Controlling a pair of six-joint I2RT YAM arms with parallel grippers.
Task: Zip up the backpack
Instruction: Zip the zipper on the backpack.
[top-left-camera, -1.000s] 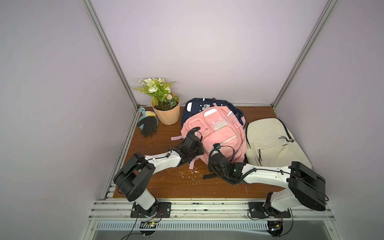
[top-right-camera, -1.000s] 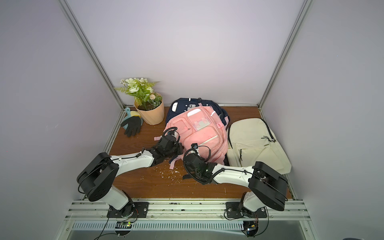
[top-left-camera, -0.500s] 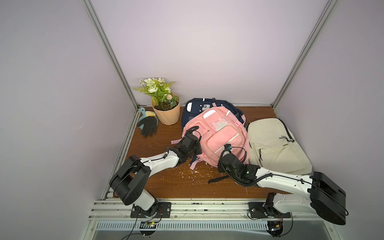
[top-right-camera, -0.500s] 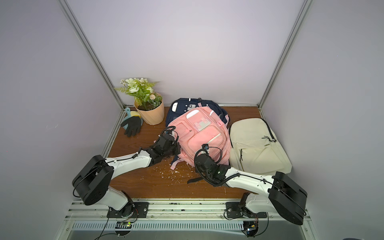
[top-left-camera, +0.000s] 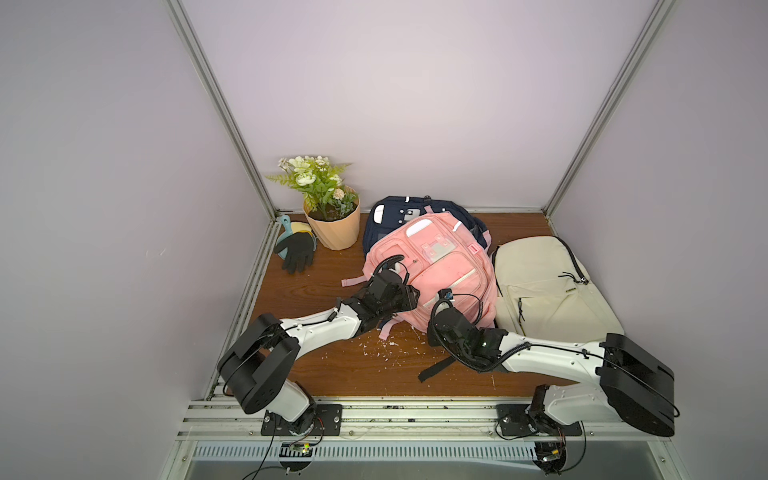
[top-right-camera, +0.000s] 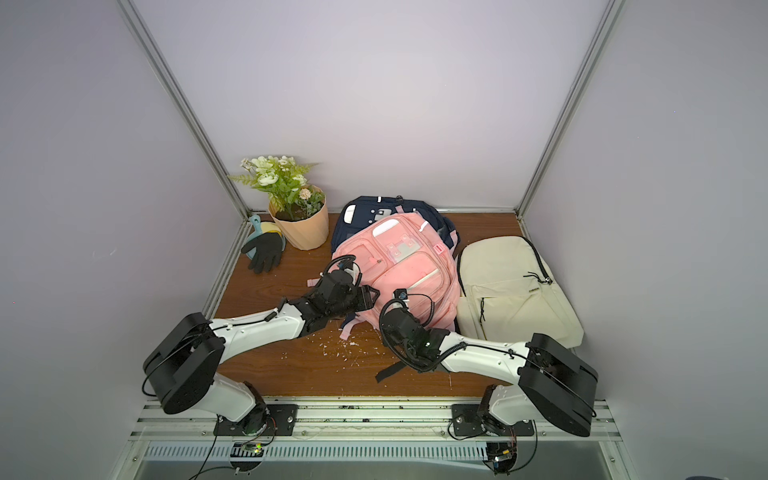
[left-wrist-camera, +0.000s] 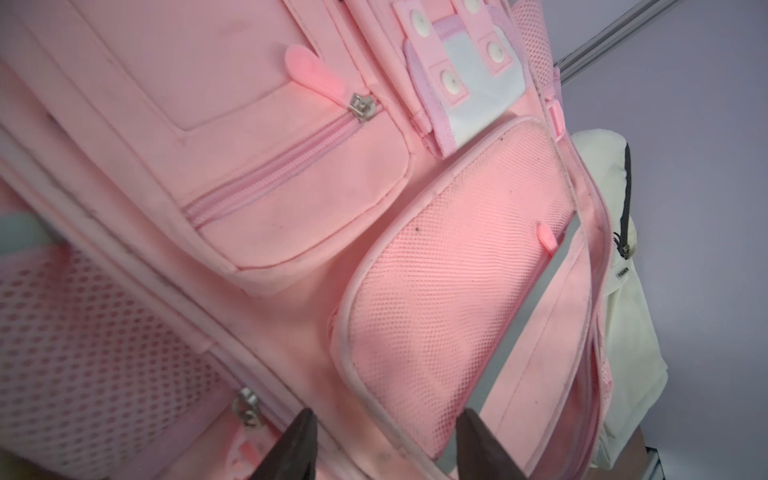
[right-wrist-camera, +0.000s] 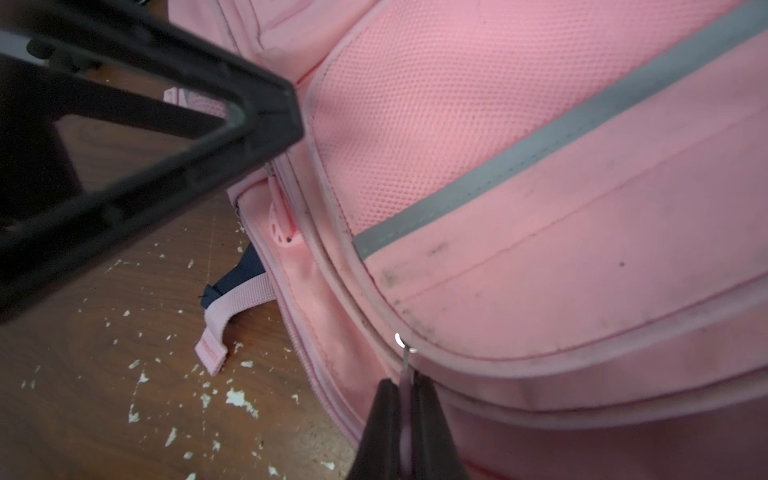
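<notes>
The right gripper (right-wrist-camera: 405, 388) is pinched tight on the zipper pull (right-wrist-camera: 406, 432) at the near edge of the pink backpack (top-left-camera: 446, 270), which lies mid-table, partly over a navy backpack (top-left-camera: 386, 208). The left gripper (left-wrist-camera: 386, 419) has its fingers apart and holds nothing, seemingly just against the pink fabric.

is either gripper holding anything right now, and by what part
Right gripper pinches the pink backpack's zipper pull by its tab. Left gripper is open, holding nothing.

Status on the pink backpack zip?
Left gripper jaws open at pink backpack. Right gripper jaws shut on zipper pull. Beige backpack alongside, not obstructing.
</notes>
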